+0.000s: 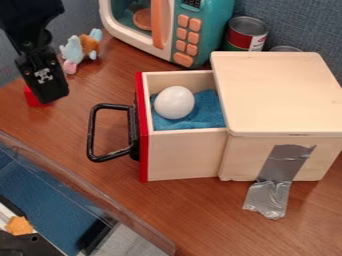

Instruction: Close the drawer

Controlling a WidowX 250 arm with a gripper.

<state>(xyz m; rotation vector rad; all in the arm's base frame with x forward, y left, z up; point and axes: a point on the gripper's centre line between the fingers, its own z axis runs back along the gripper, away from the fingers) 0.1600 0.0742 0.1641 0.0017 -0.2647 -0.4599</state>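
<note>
Blue-gray fabric panels (294, 22) stand behind a brown wood-grain surface (194, 215), where one drawer (184, 155) sits pulled partway out of a single pale wooden box (280, 95), extending toward the left of the view. The drawer has a red front and one black handle (93, 132); inside, one white egg-shaped ball (174, 102) rests on a blue cloth (207, 111). Gray tape (277, 172) runs from the box's side down onto the surface.

At upper left, the lone black gripper (47, 82) hangs over the surface, well apart from the handle; whether it is spread or pressed together cannot be told. Behind it in the view is one red object (32, 98), mostly hidden and hard to identify.

Toward the back stands one teal-and-white toy microwave (214, 25), cut off by the top edge, with seven orange buttons, an orange door handle and a round orange-brown piece (142, 19) partly hidden within. Near it sits a blue, brown and pink plush figure (75, 50). Two cans stand behind the box: a red-labeled can (244, 36) and a second can (286, 48), largely hidden. At lower left, one small orange item (19, 226) lies among partly cropped objects.
</note>
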